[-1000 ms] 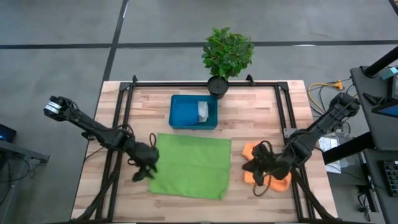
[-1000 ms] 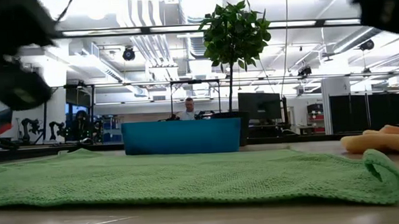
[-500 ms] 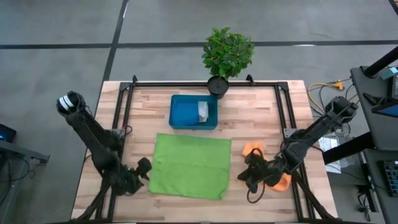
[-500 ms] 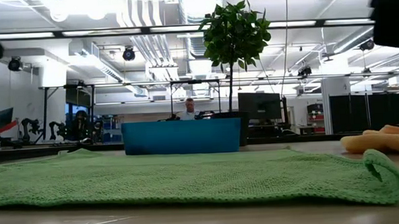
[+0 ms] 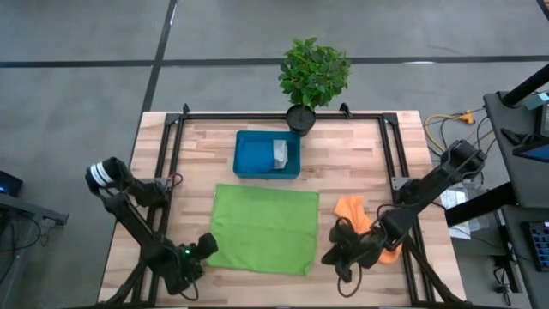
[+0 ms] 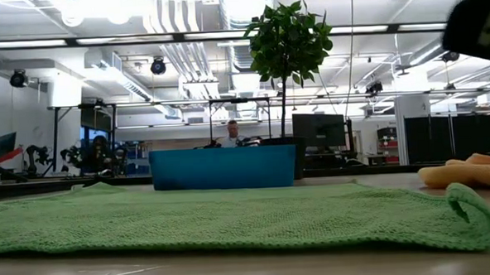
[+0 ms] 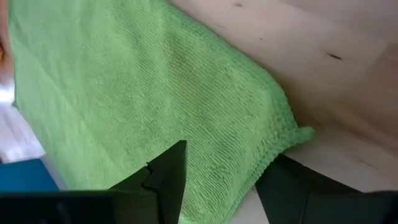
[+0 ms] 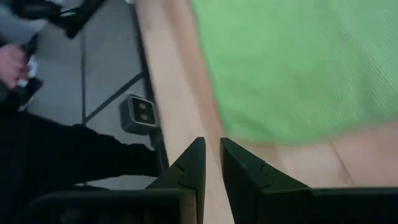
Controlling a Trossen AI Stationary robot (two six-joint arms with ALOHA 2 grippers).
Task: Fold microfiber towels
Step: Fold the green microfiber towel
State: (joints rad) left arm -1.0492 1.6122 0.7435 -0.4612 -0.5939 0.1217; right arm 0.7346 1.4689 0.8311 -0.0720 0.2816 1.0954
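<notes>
Lime-green towel (image 5: 263, 228) lies flat at the middle of the wooden table (image 5: 360, 163), long axis running 9 to 3 o'clock. Both arms flank its near corners: the left gripper (image 5: 194, 257), jaws parted and empty, sits just off the 7 o'clock corner, touching distance away; the right gripper (image 5: 336, 254), nearly closed and holding nothing, is in motion beyond the 5 o'clock corner.

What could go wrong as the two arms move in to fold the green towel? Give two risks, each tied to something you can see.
1. The left gripper stands open at the near left corner of the green towel; its fingers may push that corner away and bunch it.
2. The right gripper is nearly shut at the near right corner, so it could slide over the cloth without catching it. The orange towel beside that arm might also get dragged.
</notes>
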